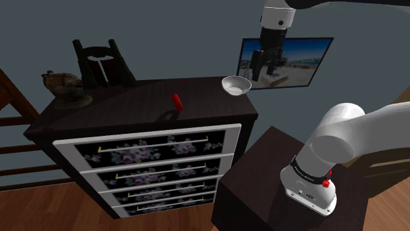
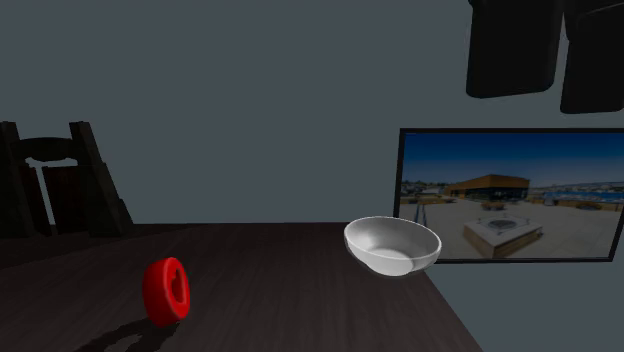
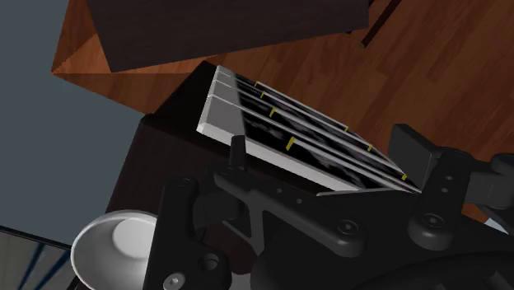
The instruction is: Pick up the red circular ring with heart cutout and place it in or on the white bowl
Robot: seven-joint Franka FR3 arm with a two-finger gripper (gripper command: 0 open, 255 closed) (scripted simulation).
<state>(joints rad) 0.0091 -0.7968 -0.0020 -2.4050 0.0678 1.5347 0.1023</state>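
The red ring [image 1: 177, 102] stands on its edge near the middle of the dark dresser top [image 1: 131, 105], and its heart cutout shows in the second exterior view [image 2: 166, 290]. A white bowl [image 1: 236, 84] sits at the dresser's corner nearest the wall picture, empty [image 2: 392, 245]. My black gripper [image 1: 265, 69] hangs open in the air, above the bowl and a little past the dresser's edge, far from the ring. Its two fingers stand apart with nothing between them [image 2: 555, 60]. In the wrist view the bowl [image 3: 115, 243] lies beside one finger [image 3: 177, 239].
A dark wooden chair [image 1: 102, 62] and a brown figurine [image 1: 64, 85] stand at the back of the dresser. A framed landscape picture [image 1: 296, 62] hangs on the grey wall behind the gripper. The dresser's floral drawers [image 1: 158, 164] face the stand [image 1: 263, 184]. A stair railing is at the shoulder view's left.
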